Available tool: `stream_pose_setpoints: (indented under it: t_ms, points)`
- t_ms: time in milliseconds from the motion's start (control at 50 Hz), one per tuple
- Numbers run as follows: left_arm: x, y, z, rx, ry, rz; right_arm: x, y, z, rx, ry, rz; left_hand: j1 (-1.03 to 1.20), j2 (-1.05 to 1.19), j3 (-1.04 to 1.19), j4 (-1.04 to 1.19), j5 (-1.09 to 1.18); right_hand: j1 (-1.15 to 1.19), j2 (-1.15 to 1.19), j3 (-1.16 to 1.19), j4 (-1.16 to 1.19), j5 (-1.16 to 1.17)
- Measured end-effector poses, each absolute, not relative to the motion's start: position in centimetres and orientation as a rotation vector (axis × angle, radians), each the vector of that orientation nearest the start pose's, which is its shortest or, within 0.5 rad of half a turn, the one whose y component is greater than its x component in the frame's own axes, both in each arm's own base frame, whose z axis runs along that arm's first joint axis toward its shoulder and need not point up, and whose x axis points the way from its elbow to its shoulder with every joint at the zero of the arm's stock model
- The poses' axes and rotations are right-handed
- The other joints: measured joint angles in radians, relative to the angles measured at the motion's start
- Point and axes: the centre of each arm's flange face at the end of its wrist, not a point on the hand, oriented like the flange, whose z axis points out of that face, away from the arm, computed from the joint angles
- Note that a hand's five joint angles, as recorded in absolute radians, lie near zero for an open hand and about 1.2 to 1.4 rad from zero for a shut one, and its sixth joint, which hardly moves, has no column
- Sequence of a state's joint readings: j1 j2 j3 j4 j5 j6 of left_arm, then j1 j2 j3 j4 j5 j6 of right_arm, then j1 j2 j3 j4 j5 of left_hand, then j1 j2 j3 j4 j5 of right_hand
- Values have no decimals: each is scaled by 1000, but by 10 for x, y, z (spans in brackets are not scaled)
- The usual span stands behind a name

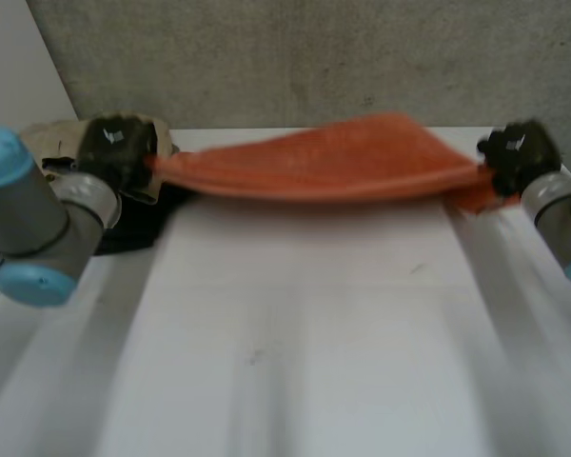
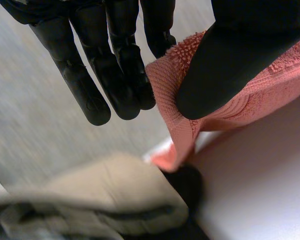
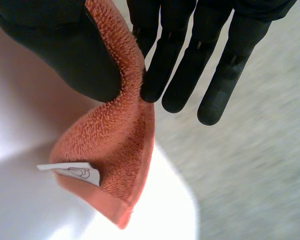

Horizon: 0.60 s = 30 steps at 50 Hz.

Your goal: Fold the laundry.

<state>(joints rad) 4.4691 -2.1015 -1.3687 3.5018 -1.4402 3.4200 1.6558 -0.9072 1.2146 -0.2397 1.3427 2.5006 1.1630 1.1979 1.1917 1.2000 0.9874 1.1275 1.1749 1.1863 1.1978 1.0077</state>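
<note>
**Orange towel** (image 1: 333,162): terry cloth, stretched lengthwise between the two hands and held above the far end of the white bench (image 1: 295,333). Its upper edge humps up towards its right end. Its lower edge runs nearly straight from hand to hand.

**Left hand** (image 1: 119,148): at the towel's left end. In its wrist view the thumb (image 2: 230,60) presses on one face of the towel's corner. The straight fingers (image 2: 115,75) stand at the other face, the nearest one against the cloth, so the corner is pinched. A short flap of towel hangs below the thumb.

**Right hand** (image 1: 519,152): at the towel's right end, with the same kind of hold. The thumb (image 3: 75,55) is on one face and the straight fingers (image 3: 175,75) are on the other, with the towel's edge nipped between them. The free corner, with its hemmed border, droops below this pinch.

**Label** (image 3: 72,172): small and white, printed with a care symbol. It sticks out from the edge of the towel's drooping corner, on the thumb's side.

**Beige cloth** (image 1: 57,138): a crumpled heap just past the towel's left end, behind the left hand.

**Dark item** (image 1: 133,233): black, lying under the beige cloth and just below the towel's left end. It is possibly another garment, but too blurred to tell.

**Grey wall** (image 1: 314,57): rough surface, directly behind the towel.

**Arms**: grey with light-blue caps, one reaching to each end of the towel.
</note>
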Motion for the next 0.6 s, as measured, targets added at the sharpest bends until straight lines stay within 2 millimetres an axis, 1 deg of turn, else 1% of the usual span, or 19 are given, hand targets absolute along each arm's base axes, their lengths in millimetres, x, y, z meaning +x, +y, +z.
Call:
stream_pose_setpoints:
  t_ms: [20, 40, 60, 80, 100, 160, 200, 220, 280, 400, 440, 460, 480, 500, 520, 600]
  points:
    - [-239, -369, 197, 739, 2154, -2252, 187, -421, 174, -1127, 2242, -2198, 0, 0, 0, 0, 0, -1, -2, -2, -2, -2]
    - [-239, -368, 195, 742, 2160, -2246, 187, -420, 171, -1129, 2252, -2179, 0, 0, 0, 0, 0, -1, -5, -6, -7, -5]
    - [-239, -365, 185, 755, 2186, -2213, 186, -418, 161, -1137, 2286, -2114, 0, 0, 0, 0, 0, -13, -48, -54, -60, -49]
    - [-238, -362, 175, 770, 2215, -2176, 184, -417, 150, -1142, 2319, -2045, 0, 0, 0, 0, 0, -79, -136, -143, -151, -137]
    - [-238, -360, 169, 778, 2232, -2154, 183, -416, 143, -1143, 2339, -2001, 0, 0, 0, 0, 0, -153, -200, -208, -217, -203]
    - [-238, -354, 159, 796, 2264, -2115, 177, -416, 130, -1120, 2388, -1910, 0, 0, 0, 0, 0, -227, -277, -287, -298, -289]
    - [-238, -352, 157, 802, 2270, -2108, 172, -418, 126, -1077, 2413, -1878, 0, 0, 0, 0, 0, -293, -345, -347, -359, -353]
    - [-238, -351, 157, 803, 2270, -2107, 170, -420, 125, -1053, 2424, -1869, 0, 0, 0, 0, 0, -349, -396, -407, -420, -417]
    - [-237, -349, 160, 802, 2263, -2114, 161, -426, 125, -959, 2450, -1853, 0, 0, 0, 0, 0, -385, -421, -443, -462, -461]
    - [-233, -348, 168, 792, 2243, -2126, 143, -435, 128, -798, 2499, -1815, 0, 0, 0, 0, 0, -385, -421, -444, -463, -453]
    - [-231, -348, 170, 791, 2241, -2124, 138, -436, 129, -776, 2514, -1806, 0, 0, 0, 0, 0, -328, -370, -387, -410, -393]
    - [-231, -347, 170, 792, 2242, -2121, 135, -437, 129, -771, 2522, -1802, 0, 0, 0, 0, 0, -253, -294, -309, -322, -307]
    - [-230, -346, 170, 795, 2245, -2115, 132, -438, 130, -771, 2531, -1801, 0, 0, 0, 0, 0, -113, -148, -167, -180, -165]
    - [-230, -346, 170, 797, 2246, -2113, 131, -439, 130, -773, 2534, -1801, 0, 0, 0, 0, 0, -65, -99, -120, -132, -128]
    - [-229, -344, 170, 803, 2252, -2105, 127, -439, 131, -784, 2541, -1802, 0, 0, 0, 0, 0, 1, -12, -35, -45, -34]
    - [-229, -335, 168, 832, 2283, -2070, 122, -438, 134, -834, 2557, -1802, 0, 0, 0, 0, 0, 1, 11, 1, -3, -23]
